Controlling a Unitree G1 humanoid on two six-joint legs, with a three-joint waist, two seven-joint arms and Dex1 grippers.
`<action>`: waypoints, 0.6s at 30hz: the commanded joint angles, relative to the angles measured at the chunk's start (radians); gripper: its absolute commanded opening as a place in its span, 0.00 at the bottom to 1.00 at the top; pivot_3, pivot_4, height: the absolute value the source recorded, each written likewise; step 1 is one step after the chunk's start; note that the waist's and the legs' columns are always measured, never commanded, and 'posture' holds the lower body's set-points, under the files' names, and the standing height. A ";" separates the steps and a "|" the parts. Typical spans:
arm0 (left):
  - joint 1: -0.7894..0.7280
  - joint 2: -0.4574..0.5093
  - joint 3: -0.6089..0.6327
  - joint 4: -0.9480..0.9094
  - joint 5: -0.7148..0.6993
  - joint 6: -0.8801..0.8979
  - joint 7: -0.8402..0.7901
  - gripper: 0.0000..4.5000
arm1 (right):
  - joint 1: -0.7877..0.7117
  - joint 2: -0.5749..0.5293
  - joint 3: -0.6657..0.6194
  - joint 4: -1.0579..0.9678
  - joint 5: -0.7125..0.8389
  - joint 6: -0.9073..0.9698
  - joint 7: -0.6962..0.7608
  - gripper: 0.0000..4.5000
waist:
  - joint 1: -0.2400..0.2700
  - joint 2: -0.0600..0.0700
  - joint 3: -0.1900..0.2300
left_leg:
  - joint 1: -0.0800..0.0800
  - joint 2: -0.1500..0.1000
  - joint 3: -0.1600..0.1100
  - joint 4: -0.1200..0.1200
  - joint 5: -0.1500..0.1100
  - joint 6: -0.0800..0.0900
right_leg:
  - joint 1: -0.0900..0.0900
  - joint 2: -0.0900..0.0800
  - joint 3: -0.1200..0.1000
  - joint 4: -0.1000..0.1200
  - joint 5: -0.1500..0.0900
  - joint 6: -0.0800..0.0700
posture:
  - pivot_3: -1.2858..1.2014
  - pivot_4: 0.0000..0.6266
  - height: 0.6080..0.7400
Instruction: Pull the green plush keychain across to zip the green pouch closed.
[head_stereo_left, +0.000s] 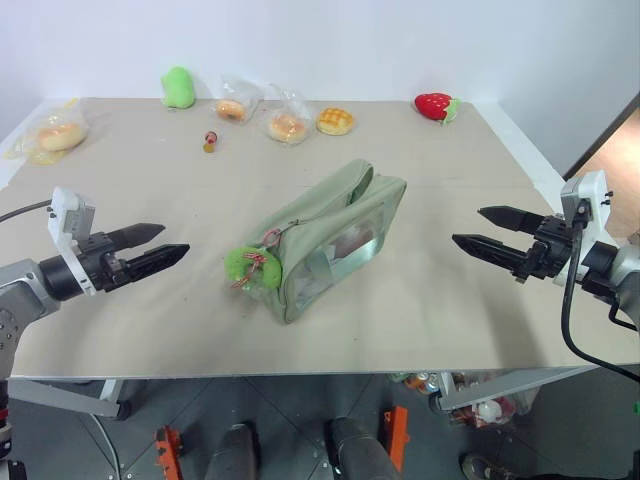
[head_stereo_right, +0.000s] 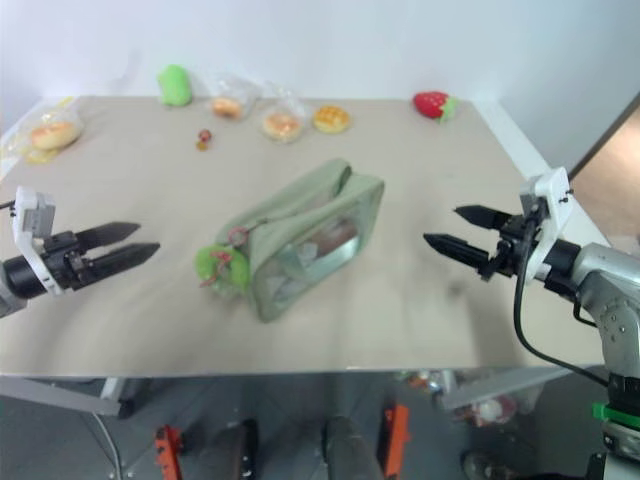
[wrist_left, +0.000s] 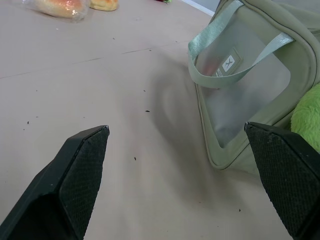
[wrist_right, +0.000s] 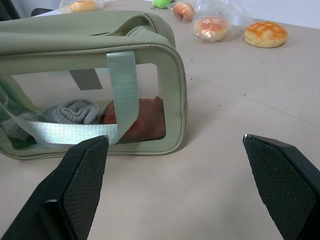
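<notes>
Two end effectors: the left end effector (head_stereo_left: 150, 247) and the right end effector (head_stereo_left: 487, 229) hang over the desk (head_stereo_left: 150, 180) on either side of the green pouch (head_stereo_left: 320, 235), each well apart from it, each with its two black fingers spread and nothing between them.
Green pouch: lies near the middle of the desk, set at a slant, its clear window side facing the near edge.
Green plush keychain: the green plush keychain (head_stereo_left: 249, 264) sits at the pouch's near-left end, touching it, with a red-and-white bow on it.
Head views: along the far edge they show a smooth green plush toy (head_stereo_left: 178, 88), three wrapped buns (head_stereo_left: 288, 126), an unwrapped checkered bun (head_stereo_left: 335, 121), a strawberry plush (head_stereo_left: 434, 106), and a small red-and-yellow item (head_stereo_left: 210, 141) nearer the middle.
Left wrist view: shows the pouch's end panel with a webbing strap (wrist_left: 235, 65) looped over it and a small label, and a lime fuzzy edge of the keychain beside one finger; two buns lie far off.
Right wrist view: looks through the clear window, where a grey knitted item (wrist_right: 75, 112) and a reddish item (wrist_right: 147, 120) lie inside the pouch behind a strap; the zipper line (wrist_right: 137, 22) on top looks parted at this end.
</notes>
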 joint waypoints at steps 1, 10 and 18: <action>-0.009 0.023 0.007 -0.009 0.007 -0.016 -0.020 1.00 | -0.051 -0.038 0.005 -0.011 -0.006 -0.016 0.027 0.99 | 0.000 0.000 0.000 | 0.000 0.000 0.000 0.000 0.000 0.000 | 0.000 0.000 0.000 0.000 0.000 0.000 | 0.52 0.24 1.00; -0.119 0.035 -0.044 -0.032 0.015 -0.035 -0.081 1.00 | -0.270 -0.107 0.159 0.019 -0.064 -0.073 0.189 0.99 | 0.000 0.000 0.000 | 0.000 0.001 0.003 0.001 0.000 0.000 | -0.002 0.000 0.001 0.001 0.001 -0.001 | 0.52 0.24 1.00; -0.365 0.042 -0.108 -0.027 -0.046 -0.004 -0.152 1.00 | -0.608 -0.067 0.390 0.152 -0.192 -0.211 0.415 0.99 | -0.002 0.001 0.000 | -0.001 0.001 0.004 0.000 0.000 0.000 | -0.004 0.000 0.001 0.002 0.001 0.000 | 0.52 0.24 1.00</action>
